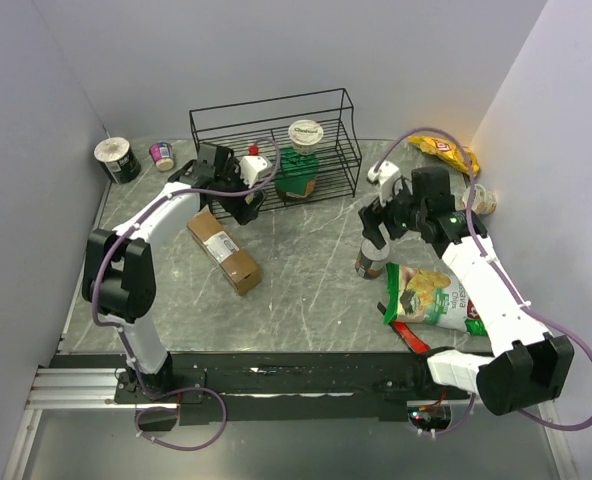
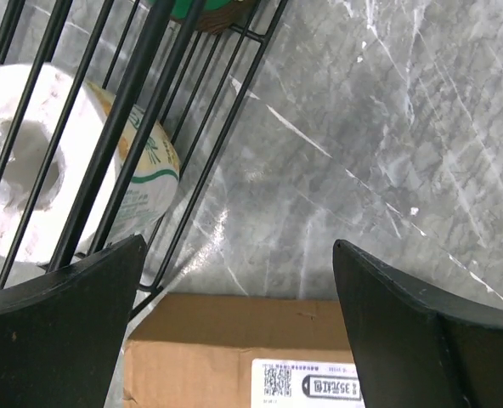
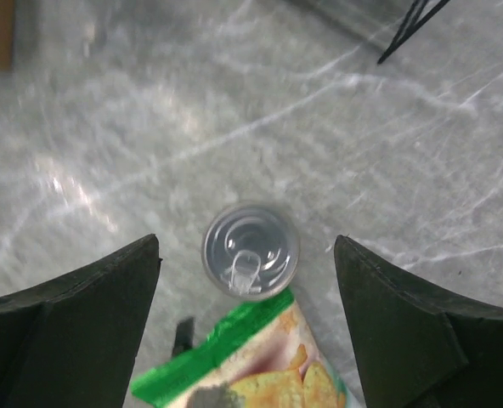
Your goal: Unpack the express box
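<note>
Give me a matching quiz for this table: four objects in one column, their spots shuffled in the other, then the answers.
1 express box
2 can
3 yellow chip bag
4 black tub

A back right corner
B back left corner
C flat in front of the wire rack
D upright beside the green chip bag

Pairs: 1-C, 2-D, 3-A, 4-B

There are one express box (image 1: 224, 250), one wire rack (image 2: 121, 119), two chip bags (image 1: 431, 297) (image 1: 444, 150), one pull-tab can (image 3: 251, 249) and one paper roll (image 2: 31, 170).
</note>
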Controlling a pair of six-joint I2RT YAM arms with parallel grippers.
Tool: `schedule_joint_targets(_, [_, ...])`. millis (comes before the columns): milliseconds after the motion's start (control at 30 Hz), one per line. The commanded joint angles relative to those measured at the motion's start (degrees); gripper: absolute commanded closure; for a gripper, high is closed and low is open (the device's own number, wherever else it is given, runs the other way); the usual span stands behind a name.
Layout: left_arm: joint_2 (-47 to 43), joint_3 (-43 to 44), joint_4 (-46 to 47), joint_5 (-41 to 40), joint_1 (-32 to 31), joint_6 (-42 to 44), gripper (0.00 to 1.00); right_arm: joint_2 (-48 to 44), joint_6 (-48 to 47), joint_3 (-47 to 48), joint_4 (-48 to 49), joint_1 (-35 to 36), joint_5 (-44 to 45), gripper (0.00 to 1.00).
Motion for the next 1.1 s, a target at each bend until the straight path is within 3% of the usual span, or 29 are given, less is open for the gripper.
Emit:
schedule_joint_targets(0, [-3.9,1.2,0.7,7.4,0.2,-1.2,0.02,-2.9,-13.2,-5.8,-10.2,0.2,-3.7,0.19])
schedule_joint_targets(100, [-8.9,-4.3,2.4,11.0,-1.9,-4.3,0.01,-9.6,-26.1,-14.6,-16.9,0.2,-6.8,0.31])
schedule_joint_targets(333, [-13.9,-10.5,6.5,9.5,-5.2,-12.4,0.04,-21.0,-43.3,-26.4,-27.8,-0.1,-7.4,0.40])
schedule_joint_targets(467, [-14.0,-11.0,7.2,8.6,-5.2,-12.4,0.04,-19.7,-43.0,-28.7,-29.1,-0.7,-6.4,0.63])
schedule_joint_targets(567, [-13.7,-10.8,7.1,8.1,-5.1,-12.2,0.04,-13.5,-40.6,-28.1,-26.7,-2.6,-3.7,0.74])
schedule_joint_targets(700, [-13.9,-11.0,7.3,7.7,-5.2,-12.2,0.04,-3.9,-35.4,-27.7,-17.9,-7.8,3.8,0.78])
schedule_joint_targets(833, [-14.4,-11.6,7.7,7.1,-5.2,-11.9,0.04,3.6,-34.4,-21.0,-15.3,-16.6,4.1,0.73])
schedule_joint_targets(933, [-14.8,-12.2,8.0,6.9,-5.2,-12.2,0.04,1.4,-30.9,-18.7,-14.3,-17.3,3.2,0.47])
schedule_joint_targets(1000, [-15.0,-12.8,8.3,7.3,-5.2,-12.8,0.04,-1.6,-32.8,-18.9,-16.8,-16.9,-3.9,0.36])
schedule_joint_targets(1033, [-15.1,-13.1,8.4,7.4,-5.2,-12.8,0.04,-4.8,-33.9,-20.3,-18.9,-16.6,-6.1,0.24])
schedule_joint_targets(1067, [-15.1,-13.3,8.4,7.6,-5.2,-12.9,0.04,-6.2,-35.0,-21.5,-19.9,-15.2,-8.5,0.20])
